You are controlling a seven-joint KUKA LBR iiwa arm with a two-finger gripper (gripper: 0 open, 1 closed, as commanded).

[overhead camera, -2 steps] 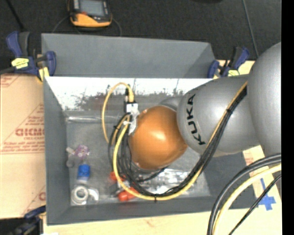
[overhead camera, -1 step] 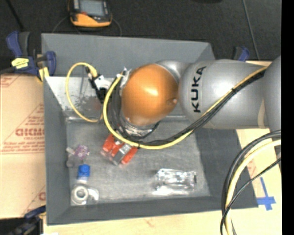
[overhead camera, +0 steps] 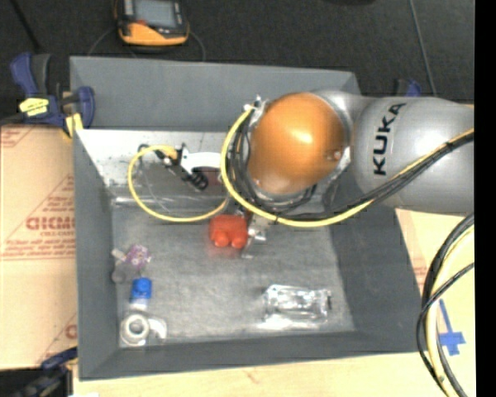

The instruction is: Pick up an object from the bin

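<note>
Your arm (overhead camera: 413, 160) reaches in from the right, and its orange cover (overhead camera: 296, 143) sits over the back half of the bin (overhead camera: 231, 81), hiding most of what hangs beneath it. The gripper (overhead camera: 250, 235) peeks out just under the lower left edge of that cover, low over the bin floor. Right beside it, touching or nearly touching on its left, lies a small red block (overhead camera: 228, 231) with two rounded lobes, roughly mid-floor and a little toward the back. You cannot tell from here whether the gripper is open or closed, or whether it has hold of the red block.

A yellow cable (overhead camera: 159, 214) loops from the wrist out across the back left of the floor. Well apart from the gripper, a crumpled clear plastic bag (overhead camera: 296, 303) lies near the front wall. On the left side you see a pale purple piece (overhead camera: 132, 259), a small blue cap (overhead camera: 141, 289) just in front of it, and a white ring (overhead camera: 136, 328) in the front left corner.
</note>
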